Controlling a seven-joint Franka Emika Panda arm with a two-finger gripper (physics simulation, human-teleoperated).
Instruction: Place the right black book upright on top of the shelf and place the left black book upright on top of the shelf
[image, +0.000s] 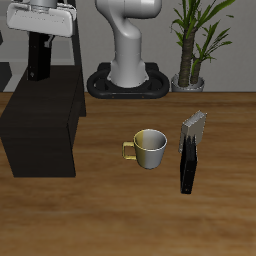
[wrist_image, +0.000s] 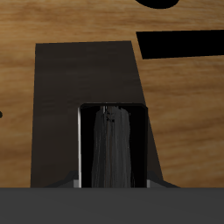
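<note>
From the exterior view, my tool (image: 42, 40) sits in the upper left of the frame, its pale grey housing above and its fingers pinching a black book (image: 39, 58) that hangs upright between them. The book's lower end is just above the back part of the shelf (image: 40, 128), the low matte black box filling the left side of the frame; I cannot tell whether book and shelf top touch. The other black book (image: 188, 160) stands on the bench (image: 120, 220) toward the right of the frame, well apart from the shelf, leaning against a small grey object (image: 195, 129) just behind it. A metal mug (image: 149, 148) with a yellow handle stands at the frame's middle, between the shelf and that book. My arm's base (image: 128, 60) rises at upper centre, with a potted plant (image: 195, 45) beside it in the upper right. Nothing lies between the held book and the shelf top.

In the wrist view, the black book (wrist_image: 111, 144) fills the gap between my fingers, its page edges showing as a grey streaked band, so the tool is closed onto it. Beneath it runs the dark flat top of the shelf (wrist_image: 57, 96), with the wooden bench (wrist_image: 188, 114) showing around it. A black rectangle lies on the wood farther off; I cannot tell what it is.
</note>
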